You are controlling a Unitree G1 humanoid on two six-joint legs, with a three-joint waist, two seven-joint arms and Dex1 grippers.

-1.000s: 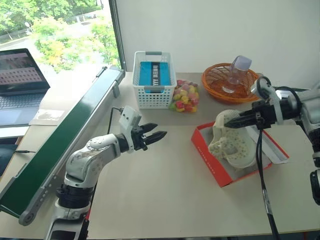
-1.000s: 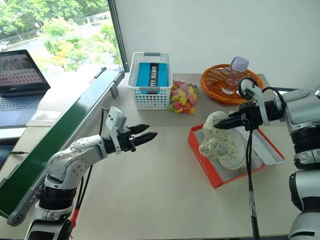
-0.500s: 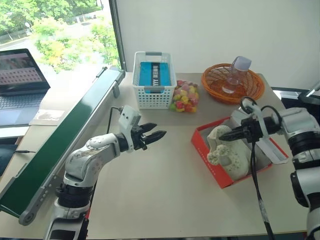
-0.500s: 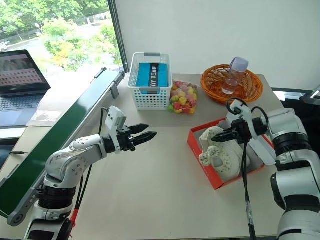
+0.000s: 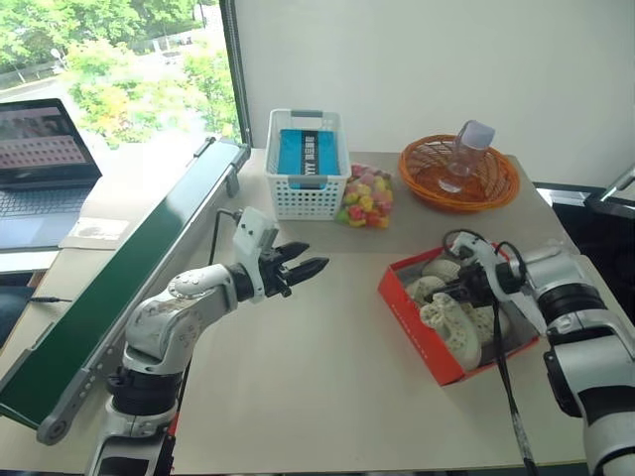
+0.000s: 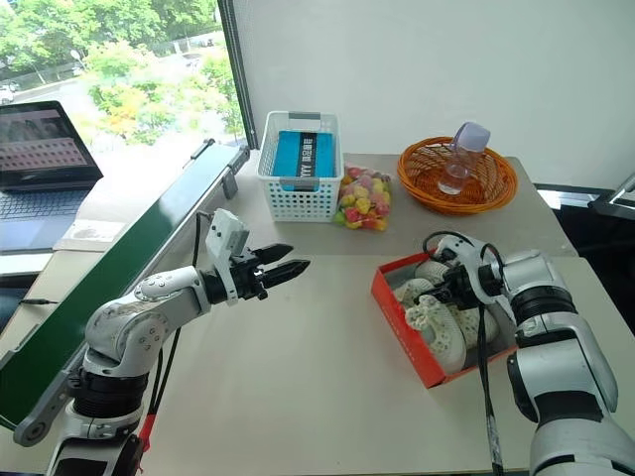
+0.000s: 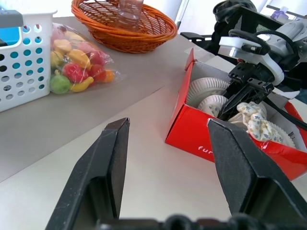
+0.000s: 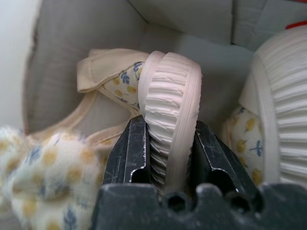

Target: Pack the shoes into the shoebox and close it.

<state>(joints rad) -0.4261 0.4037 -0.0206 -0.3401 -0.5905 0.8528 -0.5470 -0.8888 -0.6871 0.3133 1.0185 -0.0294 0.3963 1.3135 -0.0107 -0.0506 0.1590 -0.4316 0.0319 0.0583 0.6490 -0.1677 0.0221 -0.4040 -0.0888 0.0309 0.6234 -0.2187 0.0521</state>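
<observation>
Cream shoes in red shoebox; right claw pinching ribbed sole.

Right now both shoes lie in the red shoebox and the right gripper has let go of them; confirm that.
Not quite. Both shoes lie in the shoebox, but the right gripper is clamped on one shoe's ribbed sole, as the right wrist view shows.

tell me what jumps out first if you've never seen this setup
The red shoebox at the table's right, with the right gripper inside it clamped on one of the cream shoes. The left gripper hangs open over the bare middle of the table, holding nothing.
</observation>
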